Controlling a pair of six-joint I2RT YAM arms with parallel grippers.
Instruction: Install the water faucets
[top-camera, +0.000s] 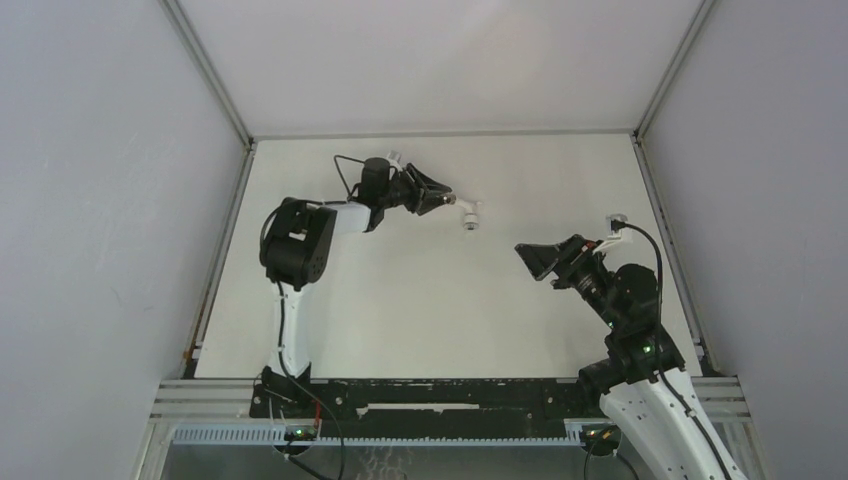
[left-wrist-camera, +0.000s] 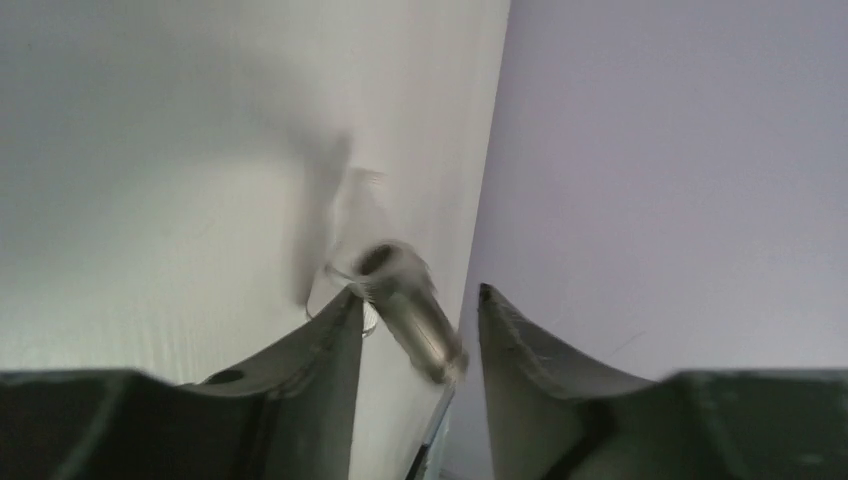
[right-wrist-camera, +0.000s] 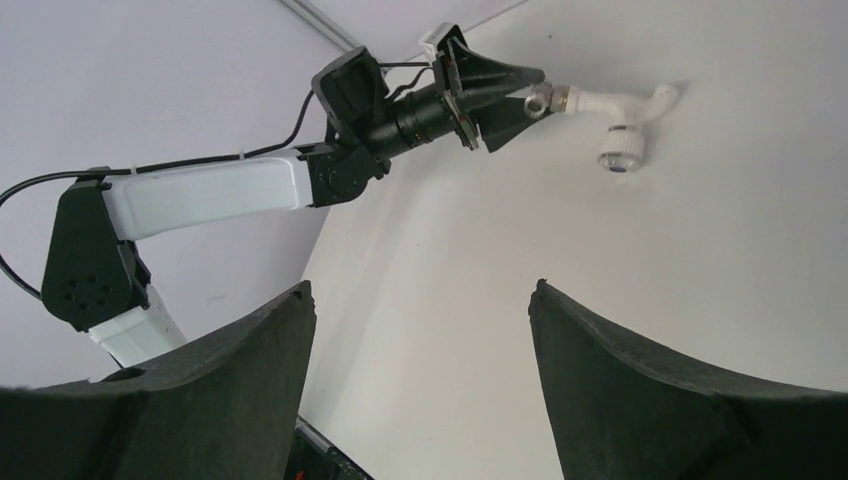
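Note:
A white T-shaped water faucet (top-camera: 470, 213) is at the middle of the white table, its spout cap (right-wrist-camera: 620, 158) pointing down. Its grey metal end (right-wrist-camera: 545, 97) sits between the tips of my left gripper (top-camera: 440, 198). In the left wrist view that metal cylinder (left-wrist-camera: 410, 310) is blurred and leans against the left finger (left-wrist-camera: 335, 330), with a gap to the other finger, so my left gripper (left-wrist-camera: 417, 293) is open. I cannot tell whether the faucet rests on the table. My right gripper (top-camera: 528, 258) hovers to the right of it, open and empty (right-wrist-camera: 422, 284).
Grey enclosure walls (top-camera: 100, 200) close in the table (top-camera: 420, 320) on the left, right and back. A black and aluminium rail (top-camera: 450, 400) with both arm bases runs along the near edge. The left arm's elbow (top-camera: 295, 245) stands over the table's left part.

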